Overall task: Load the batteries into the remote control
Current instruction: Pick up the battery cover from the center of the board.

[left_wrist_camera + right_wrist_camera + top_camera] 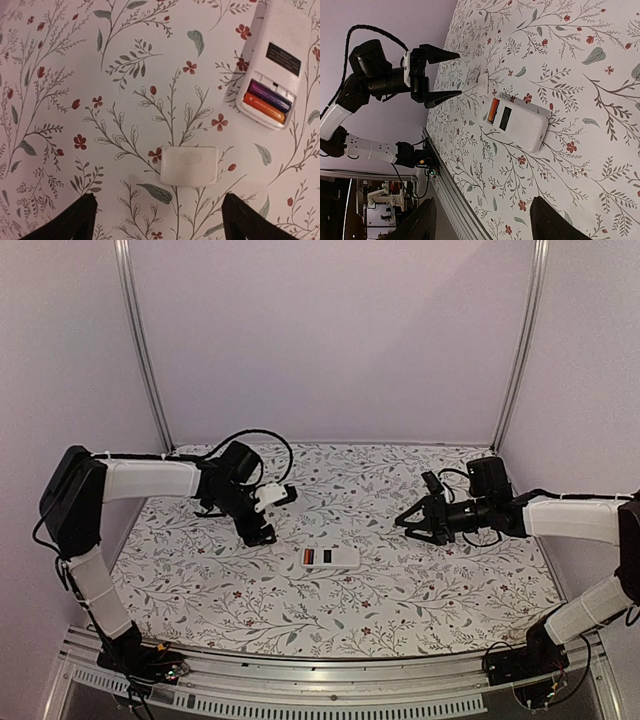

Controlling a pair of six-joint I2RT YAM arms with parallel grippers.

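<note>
Table with a floral cloth carries everything. Left arm reaches in from the left. Left jaws are wide open and empty, hovering over the table just left of centre. Right arm comes in from the right. Right jaws are parted, nothing between them, off the table and well apart from the remote on its far side.

Remote lies flat near the table's middle, back side up. Its long axis runs left-right in the top view, with the battery end toward the left arm.

Loose white cover lies flat on the cloth just beside the remote's battery end, not touching it.

Batteries sit side by side in the open recess: orange battery nearest the end wall, dark battery next to it. Both look seated, so loading looks done and only the cover seems left.

Key relation: in the left wrist view the cover sits ahead of the left jaws, right of centre in the gap, with its longer side running across the gap. The remote is ahead and off to the right. The left arm is clearly the nearer one. A pick likely needs a straight drop, and the flat, thin cover could slip.
</note>
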